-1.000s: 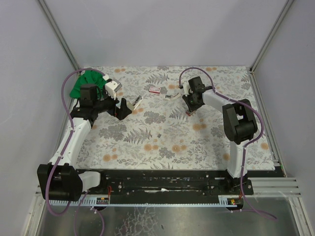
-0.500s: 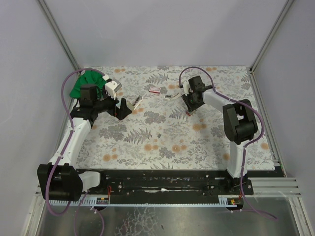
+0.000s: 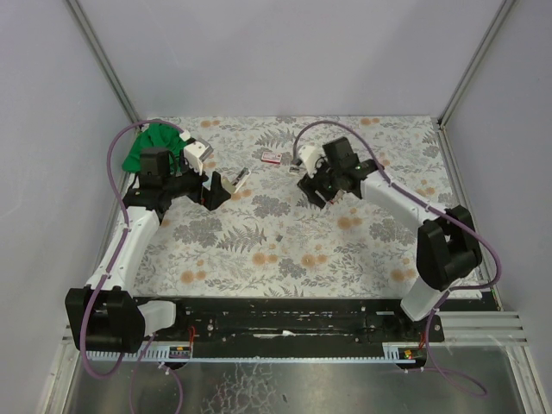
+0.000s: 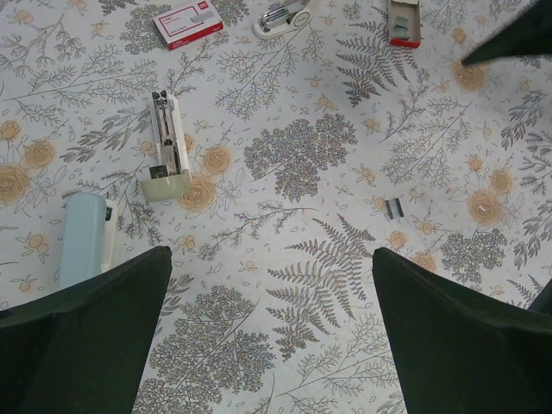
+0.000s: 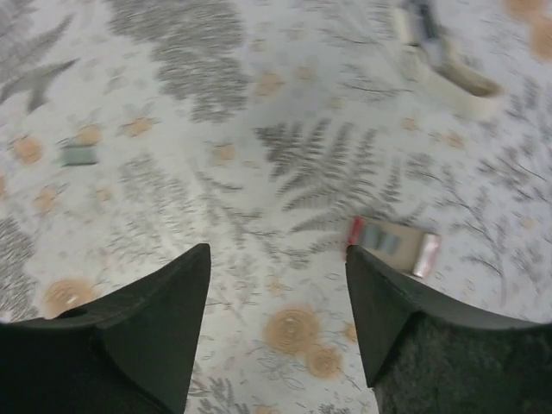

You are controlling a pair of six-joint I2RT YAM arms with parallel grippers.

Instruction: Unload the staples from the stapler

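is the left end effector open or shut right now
Open. The left end effector shows both fingers wide apart, with only bare table between them.

Floral tablecloth [image 3: 259, 250] w/ plain grey walls [image 3: 285, 52], alu frame posts [image 3: 103, 60].

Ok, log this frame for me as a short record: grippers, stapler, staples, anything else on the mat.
left gripper: open, empty
right gripper: open, empty
stapler: lying opened on mat, metal channel up, untouched
staples in stapler: cannot tell
staple strip: loose on mat, apart from stapler
staple box: red and white, closed
other: second white stapler, pale blue object, green cloth
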